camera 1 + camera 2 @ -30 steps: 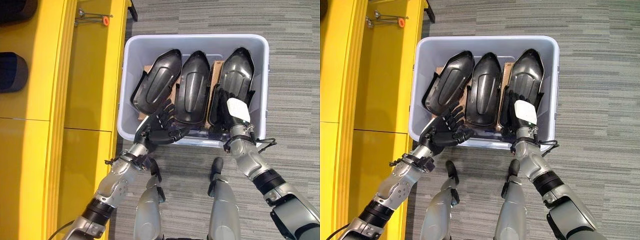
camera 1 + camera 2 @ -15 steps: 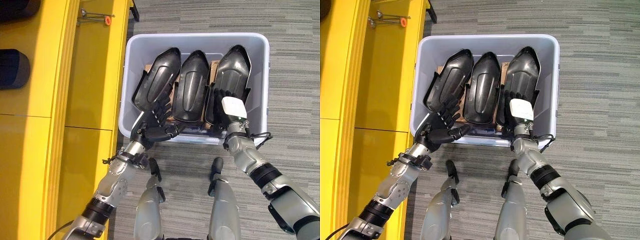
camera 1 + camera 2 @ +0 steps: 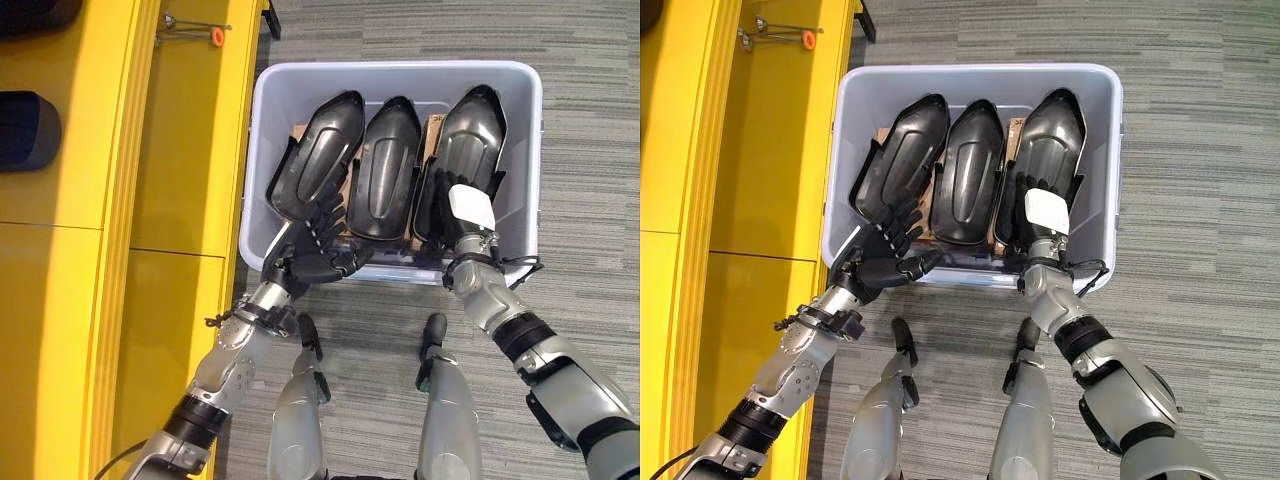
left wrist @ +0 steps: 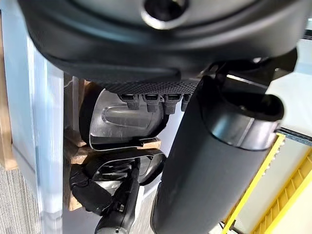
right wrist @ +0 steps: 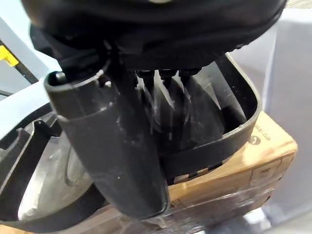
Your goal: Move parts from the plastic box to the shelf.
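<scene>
- Left eye view: a pale grey plastic box [image 3: 262, 140] sits on the striped grey carpet [image 3: 590, 120], right beside a yellow shelf unit [image 3: 130, 200]. Three glossy black shell-shaped moulded parts lie side by side in the box, on brown cardboard pieces [image 3: 433, 125]: the left part [image 3: 318, 155] leans at an angle, the middle part [image 3: 385, 165] and the right part [image 3: 470, 130] point more or less straight away from the robot. The left hand [image 3: 310, 262] is at the box's near wall, fingers spread over the near end of the left part and thumb out sideways toward the middle part, so it's apart and not clamped on anything. The right hand [image 3: 452, 215], with a white cover on it, is down on the near end of the right part.
- Right eye view: same layout. There's a small metal rod with an orange tip [image 3: 780, 37] up on the shelf's top. Dark rounded shapes [image 3: 25, 130] sit in the shelf at far left.
- Left wrist view: the fingers reach over a black part's edge, thumb standing clear of it, cardboard showing underneath.
- Right wrist view: the fingers go down inside the right part's hollow and the thumb runs along the outside of its rim, so this hand is around that rim but still open.
</scene>
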Controlling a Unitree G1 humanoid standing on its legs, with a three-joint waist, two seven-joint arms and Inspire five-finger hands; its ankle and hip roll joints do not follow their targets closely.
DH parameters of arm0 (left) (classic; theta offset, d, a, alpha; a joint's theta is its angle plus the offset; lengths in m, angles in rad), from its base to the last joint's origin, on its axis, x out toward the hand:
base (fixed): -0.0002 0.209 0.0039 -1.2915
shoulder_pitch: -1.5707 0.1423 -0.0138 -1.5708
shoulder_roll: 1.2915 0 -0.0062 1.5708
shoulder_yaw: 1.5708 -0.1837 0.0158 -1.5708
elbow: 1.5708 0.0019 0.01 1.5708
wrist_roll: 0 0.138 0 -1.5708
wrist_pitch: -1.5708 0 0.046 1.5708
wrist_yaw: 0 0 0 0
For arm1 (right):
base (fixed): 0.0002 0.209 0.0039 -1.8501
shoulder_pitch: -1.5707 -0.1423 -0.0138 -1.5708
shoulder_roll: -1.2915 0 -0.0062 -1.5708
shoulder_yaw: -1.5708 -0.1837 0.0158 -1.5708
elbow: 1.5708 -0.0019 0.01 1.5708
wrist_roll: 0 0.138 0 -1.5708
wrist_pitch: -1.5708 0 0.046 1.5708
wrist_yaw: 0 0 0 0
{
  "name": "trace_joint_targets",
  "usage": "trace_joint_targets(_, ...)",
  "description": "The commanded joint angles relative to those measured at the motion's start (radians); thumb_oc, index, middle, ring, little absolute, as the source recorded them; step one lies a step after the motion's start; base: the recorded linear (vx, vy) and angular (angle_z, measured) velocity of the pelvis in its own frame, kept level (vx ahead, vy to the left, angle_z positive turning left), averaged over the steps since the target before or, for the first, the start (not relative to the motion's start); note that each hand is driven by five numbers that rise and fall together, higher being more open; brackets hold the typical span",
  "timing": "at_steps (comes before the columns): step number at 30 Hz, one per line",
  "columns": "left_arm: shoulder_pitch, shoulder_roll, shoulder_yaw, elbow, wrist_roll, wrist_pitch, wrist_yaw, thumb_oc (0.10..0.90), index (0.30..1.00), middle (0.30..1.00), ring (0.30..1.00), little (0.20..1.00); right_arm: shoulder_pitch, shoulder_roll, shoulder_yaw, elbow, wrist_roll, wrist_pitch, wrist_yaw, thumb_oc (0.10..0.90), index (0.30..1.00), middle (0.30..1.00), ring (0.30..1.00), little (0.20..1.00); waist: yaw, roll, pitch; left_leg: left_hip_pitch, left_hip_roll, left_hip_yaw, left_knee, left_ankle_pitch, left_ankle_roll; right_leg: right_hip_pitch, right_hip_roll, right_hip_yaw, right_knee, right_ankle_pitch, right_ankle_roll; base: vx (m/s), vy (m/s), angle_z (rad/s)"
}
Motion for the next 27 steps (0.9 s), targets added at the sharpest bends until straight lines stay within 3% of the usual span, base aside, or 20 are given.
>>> trace_joint_targets(1, -0.095, 0.012, -0.008, -0.076, -0.024, -0.08, -0.04, 0.9, 1.0, 1.0, 1.0, 1.0, 0.047, -0.042, -0.064, 0.307, 0.171, 0.135, -0.018, 0.827, 0.898, 0.898, 0.898, 0.898, 0.043, 0.026, 0.001, -0.05, -0.041, 0.003, 0.018, -0.096, 0.022, -0.03, 0.036, -0.04, 0.153, -0.209, -0.024, 0.0, 0.0, 0.0)
trace_joint_targets(3, -0.097, 0.012, -0.015, -0.078, -0.021, -0.081, -0.035, 0.9, 1.0, 1.0, 1.0, 1.0, 0.045, -0.049, -0.084, 0.353, 0.184, 0.108, -0.039, 0.492, 0.429, 0.429, 0.429, 0.429, 0.044, 0.033, 0.001, -0.049, -0.041, 0.003, 0.017, -0.094, 0.023, -0.032, 0.036, -0.038, 0.155, -0.209, -0.024, 0.0, 0.0, 0.0)
trace_joint_targets(4, -0.098, 0.012, -0.018, -0.081, -0.024, -0.082, -0.03, 0.9, 1.0, 1.0, 1.0, 1.0, 0.044, -0.053, -0.09, 0.365, 0.188, 0.098, -0.042, 0.4, 0.3, 0.3, 0.3, 0.3, 0.044, 0.036, 0.001, -0.048, -0.042, 0.003, 0.017, -0.094, 0.023, -0.033, 0.035, -0.038, 0.157, -0.21, -0.024, 0.01, 0.037, 0.02)
trace_joint_targets(16, -0.092, 0.028, -0.044, -0.1, -0.048, -0.108, -0.01, 0.9, 1.0, 1.0, 1.0, 1.0, 0.026, -0.106, -0.112, 0.434, 0.162, 0.065, -0.099, 0.4, 0.3, 0.3, 0.3, 0.3, 0.043, 0.065, 0.001, -0.055, -0.049, 0.011, 0.02, -0.092, 0.023, -0.047, 0.029, -0.035, 0.162, -0.213, -0.024, 0.0, 0.006, 0.0)
trace_joint_targets(22, -0.09, 0.033, -0.046, -0.099, -0.054, -0.11, -0.045, 0.9, 1.0, 1.0, 1.0, 1.0, 0.015, -0.107, -0.09, 0.427, 0.039, 0.077, -0.1, 0.4, 0.3, 0.3, 0.3, 0.3, 0.041, 0.07, 0.001, -0.062, -0.047, 0.018, 0.012, -0.087, 0.022, -0.059, 0.032, -0.033, 0.16, -0.211, -0.024, -0.03, -0.002, -0.01)
trace_joint_targets(27, -0.084, 0.037, -0.069, -0.106, -0.061, -0.111, -0.103, 0.9, 1.0, 1.0, 1.0, 1.0, 0.026, -0.103, -0.042, 0.401, -0.109, 0.027, -0.069, 0.4, 0.3, 0.3, 0.3, 0.3, 0.035, 0.075, 0.001, -0.055, -0.044, 0.02, 0.003, -0.083, 0.021, -0.054, 0.036, -0.028, 0.152, -0.207, -0.022, -0.01, 0.015, -0.04)
